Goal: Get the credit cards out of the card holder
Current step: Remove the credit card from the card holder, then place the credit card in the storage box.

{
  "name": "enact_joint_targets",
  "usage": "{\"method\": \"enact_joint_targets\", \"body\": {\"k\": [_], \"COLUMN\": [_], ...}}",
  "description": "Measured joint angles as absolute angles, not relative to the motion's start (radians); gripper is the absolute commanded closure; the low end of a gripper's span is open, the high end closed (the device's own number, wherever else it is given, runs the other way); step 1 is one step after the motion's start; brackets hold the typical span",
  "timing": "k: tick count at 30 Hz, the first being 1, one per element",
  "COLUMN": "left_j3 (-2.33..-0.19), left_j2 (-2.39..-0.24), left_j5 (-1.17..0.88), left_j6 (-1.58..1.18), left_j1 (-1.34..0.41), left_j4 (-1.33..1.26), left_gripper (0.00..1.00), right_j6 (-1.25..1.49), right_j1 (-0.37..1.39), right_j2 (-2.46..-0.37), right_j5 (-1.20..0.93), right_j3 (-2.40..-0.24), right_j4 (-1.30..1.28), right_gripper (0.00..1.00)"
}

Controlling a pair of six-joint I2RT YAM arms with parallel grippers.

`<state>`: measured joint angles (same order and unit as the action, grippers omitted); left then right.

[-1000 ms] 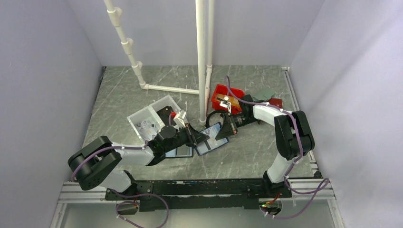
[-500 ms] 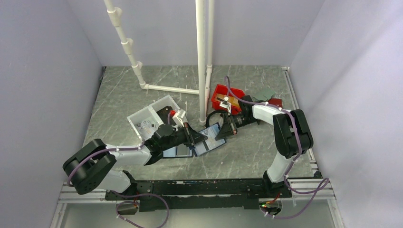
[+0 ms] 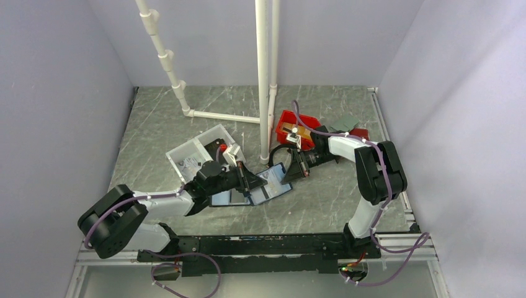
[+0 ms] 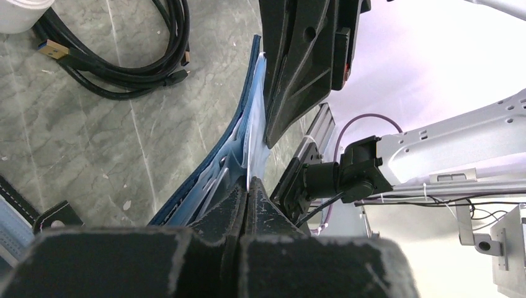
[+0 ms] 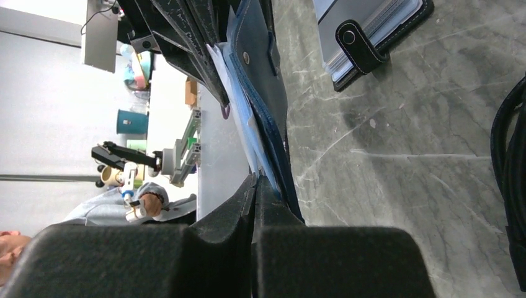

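Pinching card holder (image 3: 273, 185) mid-table: left gripper (image 4: 248, 185) clamped on its left edge, right gripper (image 5: 256, 181) clamped on its right edge.

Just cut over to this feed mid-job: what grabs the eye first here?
Both arms meet at mid-table, where the left end effector and the right end effector pinch opposite edges of the navy card holder, held between them. Just to its left lies a black-edged folio. Farther back, beside the right arm, a red bin stands out against the grey table.
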<state>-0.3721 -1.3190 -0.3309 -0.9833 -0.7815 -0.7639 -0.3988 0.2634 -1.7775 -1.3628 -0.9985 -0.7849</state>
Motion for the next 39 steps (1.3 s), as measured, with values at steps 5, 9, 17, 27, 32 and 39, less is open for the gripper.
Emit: {"method": "enact_joint_targets", "body": {"k": [5, 9, 17, 27, 32, 39], "left_j3": [-0.363, -0.343, -0.324, -0.345, -0.406, -0.542], "left_j2": [-1.313, -1.312, -1.292, -1.125, -1.007, -0.815], "left_j5": [-0.362, -0.381, -0.407, -0.409, -0.381, -0.236], "left_j6": [-0.981, -0.98, -0.968, -0.904, -0.834, -0.732], "left_j1": [-0.76, -0.744, -0.719, -0.653, -0.591, -0.524], "left_j4": [-0.743, -0.728, -0.668, -0.405, -0.171, 0.235], "left_gripper": [1.0, 1.0, 1.0, 1.0, 1.0, 1.0], "right_j6": [-0.413, -0.416, -0.393, -0.333, -0.324, -0.352], "right_j1": [0.262, 0.26, 0.257, 0.257, 0.257, 0.256], "right_j2": [-1.777, -1.779, -1.779, -1.759, -1.728, -1.68], "right_j5": [-1.345, -1.314, -1.227, -1.011, -0.947, -0.886], "right_j3": [-0.999, -0.999, -0.999, -0.999, -0.999, -0.999], "right_j4": [-0.788, -0.788, -0.766, -0.705, -0.686, -0.694], "right_gripper": [1.0, 1.0, 1.0, 0.92, 0.71, 0.53]}}
